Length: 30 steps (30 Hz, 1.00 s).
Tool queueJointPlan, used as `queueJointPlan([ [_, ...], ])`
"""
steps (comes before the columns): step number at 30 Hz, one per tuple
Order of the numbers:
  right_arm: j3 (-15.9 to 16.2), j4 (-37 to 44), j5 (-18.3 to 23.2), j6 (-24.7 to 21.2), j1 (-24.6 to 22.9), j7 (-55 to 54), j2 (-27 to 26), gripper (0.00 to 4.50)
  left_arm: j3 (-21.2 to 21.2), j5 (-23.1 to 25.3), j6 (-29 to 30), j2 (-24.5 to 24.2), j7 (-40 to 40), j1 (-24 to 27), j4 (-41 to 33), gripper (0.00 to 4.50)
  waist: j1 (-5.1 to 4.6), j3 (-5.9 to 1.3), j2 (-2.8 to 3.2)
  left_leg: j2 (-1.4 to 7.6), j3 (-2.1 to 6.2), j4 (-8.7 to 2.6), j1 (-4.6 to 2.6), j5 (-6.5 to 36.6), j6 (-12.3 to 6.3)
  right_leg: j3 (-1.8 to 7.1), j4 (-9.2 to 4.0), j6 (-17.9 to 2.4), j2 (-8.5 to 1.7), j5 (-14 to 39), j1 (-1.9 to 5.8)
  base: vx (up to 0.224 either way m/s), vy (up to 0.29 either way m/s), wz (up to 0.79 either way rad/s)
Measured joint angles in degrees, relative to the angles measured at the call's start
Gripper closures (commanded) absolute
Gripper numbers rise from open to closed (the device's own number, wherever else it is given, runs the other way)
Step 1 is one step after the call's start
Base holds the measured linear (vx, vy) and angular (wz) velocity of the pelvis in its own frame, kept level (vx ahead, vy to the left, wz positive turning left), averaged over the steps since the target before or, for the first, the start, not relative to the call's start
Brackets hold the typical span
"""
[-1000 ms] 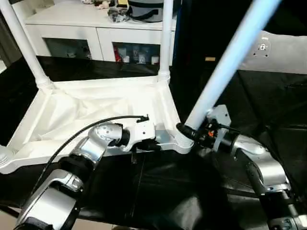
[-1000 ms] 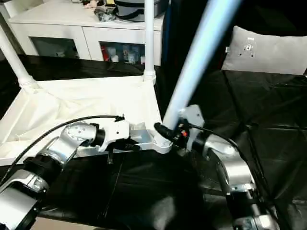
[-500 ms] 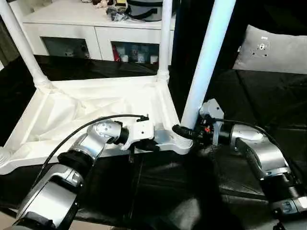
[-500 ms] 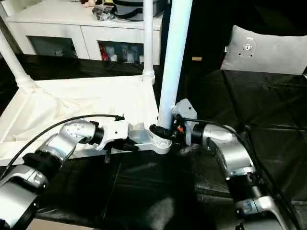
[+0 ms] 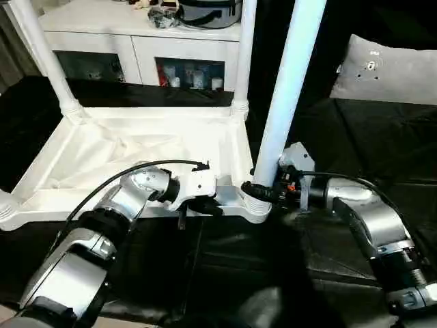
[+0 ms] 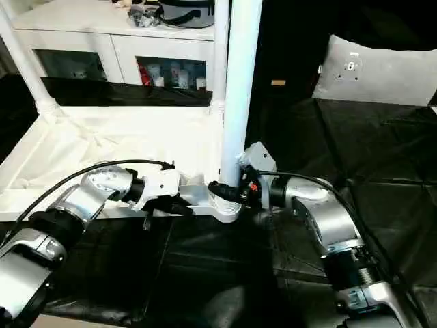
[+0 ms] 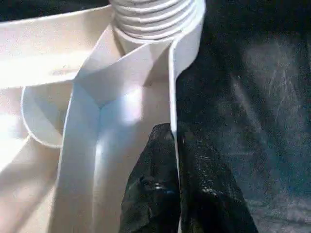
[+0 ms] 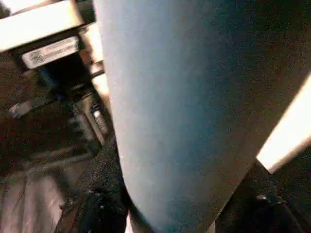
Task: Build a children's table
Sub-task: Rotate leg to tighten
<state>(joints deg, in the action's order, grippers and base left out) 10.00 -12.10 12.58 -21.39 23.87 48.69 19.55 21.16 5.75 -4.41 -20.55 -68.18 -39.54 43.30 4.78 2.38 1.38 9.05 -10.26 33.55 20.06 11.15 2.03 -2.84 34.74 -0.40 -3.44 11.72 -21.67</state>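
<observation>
The children's table's white tabletop (image 5: 136, 154) lies upside down on black cloth. Two white legs stand in its far corners, one on the left (image 5: 42, 58) and one on the right (image 5: 244, 58). A third leg (image 5: 290, 89) stands almost upright on the near right corner socket (image 5: 254, 205). My right gripper (image 5: 263, 193) is shut on this leg's base, one black finger (image 8: 99, 194) on each side of the tube. My left gripper (image 5: 203, 207) is shut on the tabletop's near rim (image 7: 172, 97), just left of that socket, fingers (image 7: 150, 194) pinching the thin wall.
A white cabinet (image 5: 136, 41) with glass doors stands behind the tabletop, with clutter on top. A grey cushion (image 5: 389, 68) lies at the back right. Black cloth (image 5: 225, 273) covers the surface around the tabletop. The near left corner socket (image 5: 4, 207) sits at the picture's edge.
The leg in my right gripper has swung from a strong tilt to the right to nearly upright over the near right socket. My left gripper has kept its hold on the rim.
</observation>
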Motion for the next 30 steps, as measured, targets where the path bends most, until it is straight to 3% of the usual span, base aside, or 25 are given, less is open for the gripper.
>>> queueJointPlan([
  [2,-0.25,0.81,-0.49,-1.09,-0.08,-3.02,-1.41,2.63,-0.73,-0.45,3.75,0.05,1.22,1.54,-2.88,4.50,-0.33,0.01,0.00,-0.02,0.00,-0.02,-0.01,0.00,0.00,0.03,-0.04,0.05,0.00,0.05,-0.04,0.000,0.000,0.00],
  [4,-1.69,0.63,-1.86,-3.08,0.24,-10.03,-5.29,2.63,-2.49,0.13,11.08,1.51,6.66,5.24,-9.60,4.50,-1.29,0.00,-0.07,-0.05,0.01,0.01,-0.06,0.00,0.00,0.08,-0.14,0.07,0.00,0.07,-0.09,0.000,0.000,0.00],
  [7,-4.48,-2.09,-3.81,-3.66,1.83,-19.18,-8.23,2.63,-3.53,1.42,18.95,7.12,15.18,8.04,-15.59,4.50,-2.68,0.09,-0.18,-0.08,0.04,-0.02,-0.06,0.01,-0.02,-0.01,-0.96,0.16,-0.02,0.30,-0.19,0.000,0.000,0.00],
  [10,-7.10,-4.87,-4.50,-4.11,3.55,-24.86,-9.61,2.63,-3.19,3.15,24.43,12.92,21.75,9.09,-18.57,4.50,-3.33,0.13,-0.50,-0.13,0.08,-0.19,0.05,0.04,-0.08,-0.09,-1.98,0.16,-0.02,0.30,0.03,-0.012,0.057,-0.07],
  [14,-7.33,-5.09,-5.02,-4.50,3.90,-26.63,-10.17,2.63,-2.87,3.22,26.18,13.89,23.72,9.53,-19.67,4.50,-3.49,0.17,-0.62,-0.19,0.08,-0.40,0.02,0.05,-0.11,-0.06,-2.24,0.16,-0.02,0.30,0.02,0.000,0.000,0.00],
  [19,-7.36,-5.26,-5.45,-4.78,4.75,-27.11,-11.82,2.63,-1.85,4.63,28.17,11.64,23.98,10.27,-23.49,4.50,-3.25,0.32,-1.01,-0.17,0.09,-0.87,0.09,0.03,-0.08,-0.17,-2.16,0.15,0.01,0.29,-0.16,0.000,0.000,0.00],
  [29,-7.53,-8.84,-4.85,-4.39,6.86,-25.87,-12.83,2.63,0.43,6.77,29.72,8.24,23.91,10.75,-26.78,4.50,-4.08,0.18,-1.34,-0.15,0.10,-0.89,-0.16,0.03,-0.06,-0.18,-1.77,0.05,0.03,0.23,-0.22,0.000,0.000,0.00],
  [30,-7.54,-8.96,-4.85,-4.27,6.92,-25.76,-12.86,2.28,0.44,6.82,29.84,8.21,23.91,10.75,-26.86,4.50,-4.16,0.17,-1.34,-0.15,0.10,-0.89,-0.19,0.03,-0.06,-0.18,-1.77,0.04,0.03,0.23,-0.23,0.000,0.000,0.00],
])
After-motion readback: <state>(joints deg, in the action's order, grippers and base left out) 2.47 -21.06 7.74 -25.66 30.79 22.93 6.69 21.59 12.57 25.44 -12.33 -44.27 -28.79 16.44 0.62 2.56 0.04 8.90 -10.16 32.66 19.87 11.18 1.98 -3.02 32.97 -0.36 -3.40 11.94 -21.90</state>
